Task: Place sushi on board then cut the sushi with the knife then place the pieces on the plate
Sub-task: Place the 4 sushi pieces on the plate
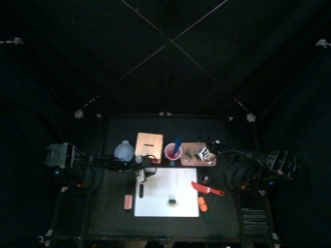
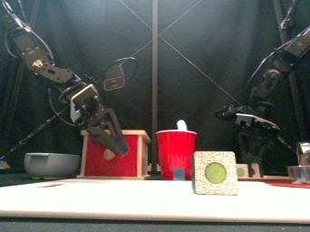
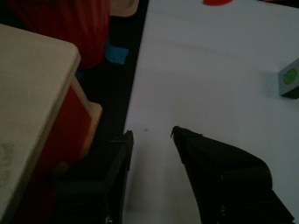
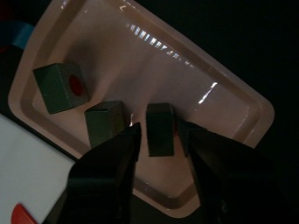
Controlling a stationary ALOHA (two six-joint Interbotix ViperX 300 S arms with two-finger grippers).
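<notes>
Black curtains (image 1: 165, 58) close the booth at the back and sides, and the small black table (image 1: 106, 223) sits low in front of them. Taking twelve o'clock as the back curtain, the white cutting board (image 1: 162, 184) lies mid-table toward six. One sushi piece (image 2: 216, 172), pale with a green centre, stands alone on the board near its front edge. A red toy knife (image 1: 207, 188) lies at the board's three o'clock edge. Along the back, from ten round to two, stand the blue-grey bowl (image 1: 124, 150), the wooden box (image 1: 149, 145), the red cup (image 1: 173, 151) and the pink tray (image 4: 222, 87). Three more sushi pieces (image 4: 61, 85) sit in the tray. The right gripper (image 4: 163, 144) hangs over it, jaws spread, with one piece standing between their tips but not pinched. The left gripper (image 3: 152, 136) hovers over the board's eleven o'clock corner beside the box, jaws apart and empty.
</notes>
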